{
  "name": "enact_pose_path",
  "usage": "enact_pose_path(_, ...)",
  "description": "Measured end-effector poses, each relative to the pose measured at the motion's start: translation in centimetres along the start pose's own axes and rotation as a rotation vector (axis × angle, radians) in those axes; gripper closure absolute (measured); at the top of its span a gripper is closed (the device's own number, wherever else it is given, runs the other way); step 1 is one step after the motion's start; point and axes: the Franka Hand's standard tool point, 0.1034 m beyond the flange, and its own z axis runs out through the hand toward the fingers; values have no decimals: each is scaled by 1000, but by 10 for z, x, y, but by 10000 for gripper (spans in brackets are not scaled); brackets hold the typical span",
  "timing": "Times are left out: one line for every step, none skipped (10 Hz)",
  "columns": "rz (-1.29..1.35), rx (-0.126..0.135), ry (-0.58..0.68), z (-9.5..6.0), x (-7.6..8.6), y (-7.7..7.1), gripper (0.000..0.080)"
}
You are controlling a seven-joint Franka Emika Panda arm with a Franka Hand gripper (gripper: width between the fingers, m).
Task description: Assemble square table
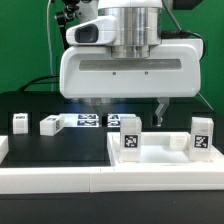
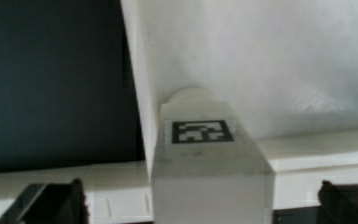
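Observation:
The square table's white slab [image 1: 165, 160] lies at the exterior view's right. Two tagged white legs stand on it, one near its left corner [image 1: 130, 135] and one at the right [image 1: 202, 135]. Two more legs [image 1: 19, 122] [image 1: 49, 124] sit on the black table at the left. My gripper [image 1: 130, 108] hangs above the left-corner leg. In the wrist view that leg [image 2: 201, 140] stands between my fingertips [image 2: 51, 200], with a gap on each side. My gripper [image 2: 201, 203] is open and holds nothing. The slab [image 2: 282, 60] fills the view behind the leg.
The marker board [image 1: 85, 121] lies flat on the black table behind the slab. A long white rail [image 1: 60, 180] runs along the front edge. Bare black table [image 2: 51, 80] shows beside the slab. The gripper's wide white body hides the area behind it.

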Motion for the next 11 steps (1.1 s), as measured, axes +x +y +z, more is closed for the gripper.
enact_pose_path(-31, 1, 0, 0, 0, 2, 179)
enact_pose_path(-23, 1, 0, 0, 0, 1, 179)
enact_pose_path(-23, 1, 0, 0, 0, 1, 356)
enact_pose_path(-11, 2, 0, 0, 0, 1, 515)
enact_pose_path(4, 2, 0, 0, 0, 1, 515)
enact_pose_path(12, 2, 0, 0, 0, 1, 511)
enact_pose_path(52, 2, 0, 0, 0, 1, 511)
enact_pose_path(147, 5, 2, 0, 0, 1, 511)
enact_pose_path(247, 7, 6, 1, -1, 1, 511)
enact_pose_path(380, 10, 13, 1, -1, 0, 511)
enact_pose_path(489, 16, 26, 1, -1, 0, 511)
